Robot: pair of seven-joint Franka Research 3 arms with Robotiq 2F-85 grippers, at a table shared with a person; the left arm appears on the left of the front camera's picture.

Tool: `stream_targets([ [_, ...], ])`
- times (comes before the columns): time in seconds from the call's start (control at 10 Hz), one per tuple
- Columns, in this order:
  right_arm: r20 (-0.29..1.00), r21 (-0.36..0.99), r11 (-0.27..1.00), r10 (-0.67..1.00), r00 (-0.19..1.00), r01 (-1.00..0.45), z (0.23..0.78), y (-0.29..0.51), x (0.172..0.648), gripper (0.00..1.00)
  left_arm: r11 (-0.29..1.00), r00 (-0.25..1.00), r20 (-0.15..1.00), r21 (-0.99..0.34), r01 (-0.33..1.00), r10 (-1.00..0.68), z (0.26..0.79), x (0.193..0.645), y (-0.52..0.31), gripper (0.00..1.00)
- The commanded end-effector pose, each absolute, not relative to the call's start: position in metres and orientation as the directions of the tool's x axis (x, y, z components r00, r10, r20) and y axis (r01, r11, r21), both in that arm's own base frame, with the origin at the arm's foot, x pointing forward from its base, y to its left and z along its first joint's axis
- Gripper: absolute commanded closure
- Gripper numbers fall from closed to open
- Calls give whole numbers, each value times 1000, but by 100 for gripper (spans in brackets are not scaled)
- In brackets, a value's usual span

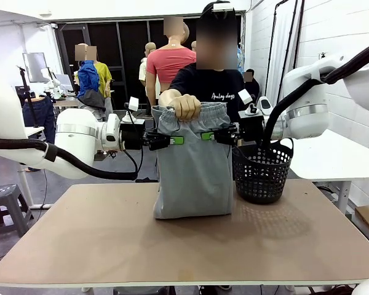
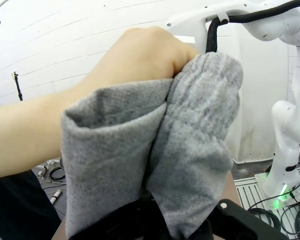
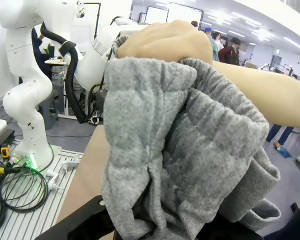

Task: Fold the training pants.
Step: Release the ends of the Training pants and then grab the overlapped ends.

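Centre frame on the table (image 1: 111, 239), training pants (image 1: 194, 172) hang upright with lower end on the tabletop, left gripper (image 1: 174, 140) and right gripper (image 1: 207, 136) both clamped on fabric just under the waistband, black mesh basket (image 1: 262, 175) just right, person's hand (image 1: 186, 106) fisted on the waistband at top.

Bright, even indoor light falls from overhead, so the worktop (image 1: 111, 246) carries only soft shadows: a faint dotted one beside the black basket (image 1: 261, 172) and a thin one under the training pants (image 1: 194, 166). The front view is sharp, with a dimmer background. Both wrist views bow straight lines near the edges. The ceiling lights (image 3: 294, 43) glare, and the person's hand (image 2: 135, 60), very close, looks pale and slightly soft.
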State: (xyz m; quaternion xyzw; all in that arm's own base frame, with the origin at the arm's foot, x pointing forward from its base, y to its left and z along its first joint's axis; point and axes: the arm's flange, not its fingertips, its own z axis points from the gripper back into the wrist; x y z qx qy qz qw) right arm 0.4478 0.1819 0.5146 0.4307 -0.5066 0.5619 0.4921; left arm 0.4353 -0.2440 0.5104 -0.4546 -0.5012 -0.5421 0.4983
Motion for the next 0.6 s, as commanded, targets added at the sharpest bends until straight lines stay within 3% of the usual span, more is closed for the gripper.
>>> stream_targets([
  [0.0, 987, -124, -16, 99, -125, -992, 516, 182, 446, 54, 3, -85, 994, 86, 996, -64, 512, 433, -243, 65],
  [0.3, 987, -115, -9, 112, -115, -993, 517, 183, 446, 0, 9, -82, 995, 83, 997, -53, 514, 434, -240, 5],
  [0.5, 988, -107, -6, 115, -107, -994, 518, 182, 448, 0, 16, -79, 996, 80, 997, -46, 514, 435, -241, 0],
])
